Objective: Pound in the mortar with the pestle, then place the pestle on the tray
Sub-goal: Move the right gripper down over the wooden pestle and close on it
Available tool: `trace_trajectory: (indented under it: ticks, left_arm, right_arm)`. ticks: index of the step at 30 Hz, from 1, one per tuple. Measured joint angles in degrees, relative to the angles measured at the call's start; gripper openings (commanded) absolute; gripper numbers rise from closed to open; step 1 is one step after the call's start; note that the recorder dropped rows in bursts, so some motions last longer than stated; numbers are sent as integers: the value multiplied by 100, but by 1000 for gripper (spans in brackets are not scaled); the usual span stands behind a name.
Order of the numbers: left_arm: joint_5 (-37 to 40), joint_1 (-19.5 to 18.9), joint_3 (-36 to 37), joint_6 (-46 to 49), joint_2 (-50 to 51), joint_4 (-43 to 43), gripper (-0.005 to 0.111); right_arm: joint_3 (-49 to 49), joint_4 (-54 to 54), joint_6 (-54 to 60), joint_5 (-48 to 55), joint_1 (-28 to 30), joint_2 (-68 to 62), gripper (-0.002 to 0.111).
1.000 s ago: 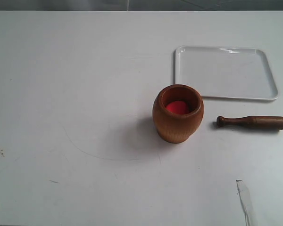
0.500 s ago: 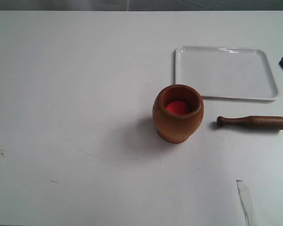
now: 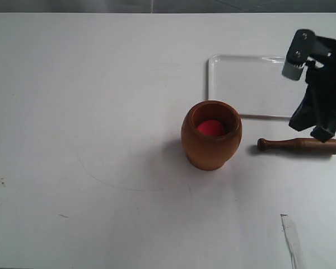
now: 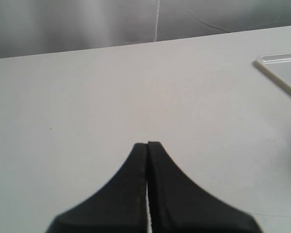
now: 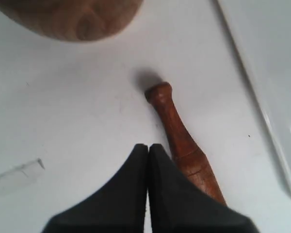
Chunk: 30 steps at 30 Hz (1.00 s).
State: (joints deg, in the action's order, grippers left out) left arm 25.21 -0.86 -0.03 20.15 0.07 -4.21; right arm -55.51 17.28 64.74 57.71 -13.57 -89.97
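The brown wooden mortar (image 3: pixel 211 135) stands upright mid-table with a red ball (image 3: pixel 210 128) inside; its lower wall shows in the right wrist view (image 5: pixel 72 19). The dark pestle (image 3: pixel 298 145) lies flat to its right, knob toward the mortar, also seen as the pestle (image 5: pixel 182 141) close beside my right gripper (image 5: pixel 148 147). That right gripper (image 3: pixel 323 134) hangs shut and empty just above the pestle's thick end. The white tray (image 3: pixel 252 87) lies behind the pestle, partly covered by the right arm. My left gripper (image 4: pixel 148 144) is shut, holding nothing, over bare table.
A strip of clear tape (image 3: pixel 291 238) sticks to the table near the front right, and shows as tape (image 5: pixel 17 174) in the right wrist view. The tray's corner (image 4: pixel 281 73) appears at the edge of the left wrist view. A faint curved scratch (image 3: pixel 101 176) marks the tabletop.
The right arm has come into the exterior view from the right edge, down over the tray's right side to just above the pestle. Mortar, pestle and tray have not moved.
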Motion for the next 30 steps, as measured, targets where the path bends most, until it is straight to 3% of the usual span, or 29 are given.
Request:
trace_trajectory:
  ticks: [4, 8, 11, 12, 15, 30]
  left_arm:
    - [0, 0, 0, 0, 0, 0, 0]
    - [0, 0, 0, 0, 0, 0, 0]
    - [0, 0, 0, 0, 0, 0, 0]
    - [0, 0, 0, 0, 0, 0, 0]
    - [0, 0, 0, 0, 0, 0, 0]
    - [0, 0, 0, 0, 0, 0, 0]
  right_arm:
    - [0, -1224, 22, -372, -726, -443, 0]
    - [0, -1410, 22, -907, -1139, -575, 6]
    - [0, -1433, 22, -951, -1154, -716, 30]
    - [0, -1433, 22, -951, -1154, -761, 44]
    - [-4, -1443, 22, -965, -1154, -948, 58]
    - [-13, -1455, 22, -1368, -1154, -1591, 57]
